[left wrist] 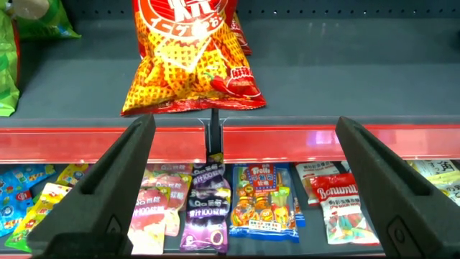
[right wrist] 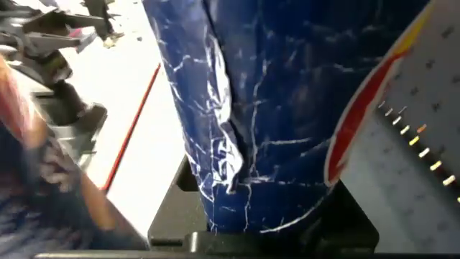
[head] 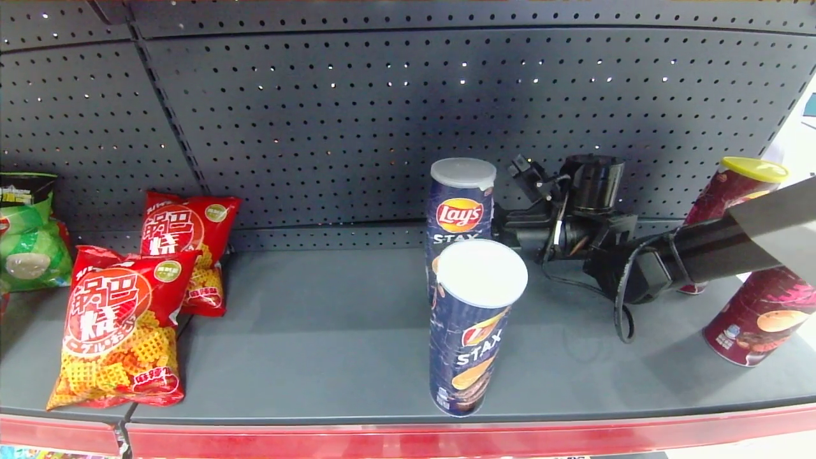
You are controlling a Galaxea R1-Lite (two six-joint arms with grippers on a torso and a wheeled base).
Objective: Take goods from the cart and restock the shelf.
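Against the right pincer (head: 503, 224): rear can (head: 460, 204), upright.
That pincer is clenched on it; left pincer (left wrist: 246, 122) gapes wide, farther off.

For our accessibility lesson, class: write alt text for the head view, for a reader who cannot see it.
The right gripper is at the rear blue can on a grey shelf, directly behind the front blue can. Two red snack bags and a green bag stand left; two dark red cans right.
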